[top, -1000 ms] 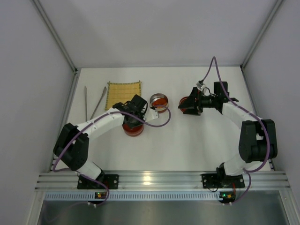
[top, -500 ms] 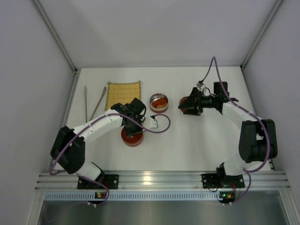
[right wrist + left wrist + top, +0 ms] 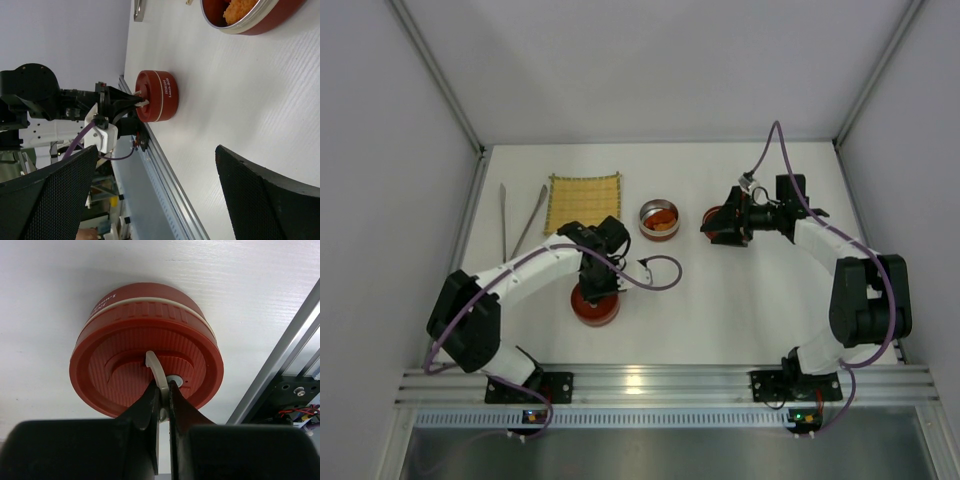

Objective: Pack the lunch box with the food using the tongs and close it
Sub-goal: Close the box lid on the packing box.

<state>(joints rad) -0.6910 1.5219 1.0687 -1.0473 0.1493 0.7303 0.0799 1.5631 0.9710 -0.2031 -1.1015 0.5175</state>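
My left gripper (image 3: 164, 390) is shut on the whitish handle (image 3: 156, 367) of a round red lidded lunch box part (image 3: 145, 352), which rests on the table at the near left (image 3: 595, 306). A second red lunch box bowl (image 3: 658, 218) stands open further back with orange food (image 3: 243, 10) inside. The tongs (image 3: 504, 220) lie at the far left, beside the yellow mat (image 3: 583, 203). My right gripper (image 3: 720, 222) hangs open and empty to the right of the open bowl, with something red showing under it.
An aluminium rail (image 3: 660, 380) runs along the near table edge, close to the lidded red box. White walls enclose the table on the left, right and far sides. The left arm's purple cable (image 3: 655, 270) loops over the table between the box and the bowl.
My left gripper has pulled the lidded red box toward the near edge, away from the open bowl. The right arm has not moved.
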